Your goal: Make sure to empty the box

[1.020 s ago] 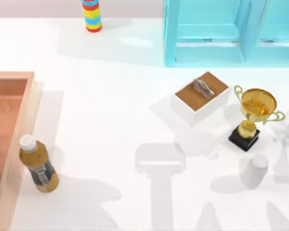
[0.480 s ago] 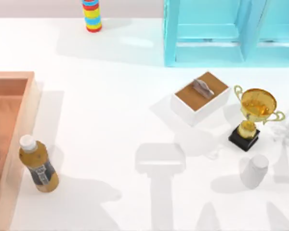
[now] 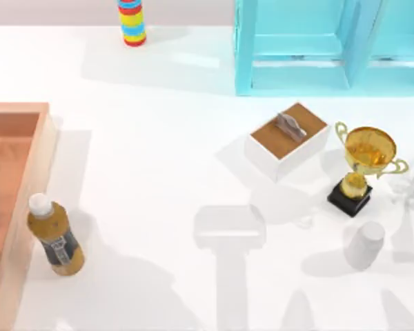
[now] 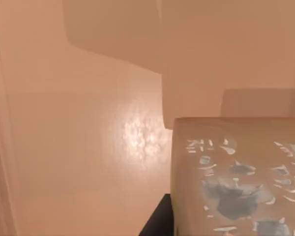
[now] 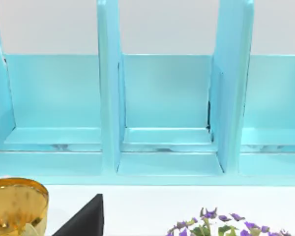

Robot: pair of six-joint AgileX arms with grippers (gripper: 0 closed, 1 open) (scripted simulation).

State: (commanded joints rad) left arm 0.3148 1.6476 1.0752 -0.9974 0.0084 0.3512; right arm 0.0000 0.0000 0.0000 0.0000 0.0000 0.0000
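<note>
The box (image 3: 17, 200) is a shallow wooden crate at the table's left edge, cut off by the top view's left border. The left wrist view looks close down on the box's orange-brown floor (image 4: 78, 147). A tan block with grey flecks (image 4: 236, 177) hangs just above that floor. One dark finger (image 4: 157, 223) of my left gripper presses against the block's side, so the gripper is shut on it. A dark part of my right gripper (image 5: 83, 221) shows in the right wrist view, facing the cyan shelf (image 5: 167, 108).
An amber bottle with a white cap (image 3: 54, 234) stands just right of the crate's wall. A white box with a brown handled lid (image 3: 288, 140), a gold trophy (image 3: 364, 165) and a pale cup (image 3: 364, 245) sit at the right. A striped stack (image 3: 132, 21) and the cyan shelf (image 3: 297, 48) stand at the back. Purple flowers (image 5: 221, 227) lie near the right gripper.
The arm shadow on the table's lower left has spread wider to the right. The bottle, white box, trophy and cup have not moved.
</note>
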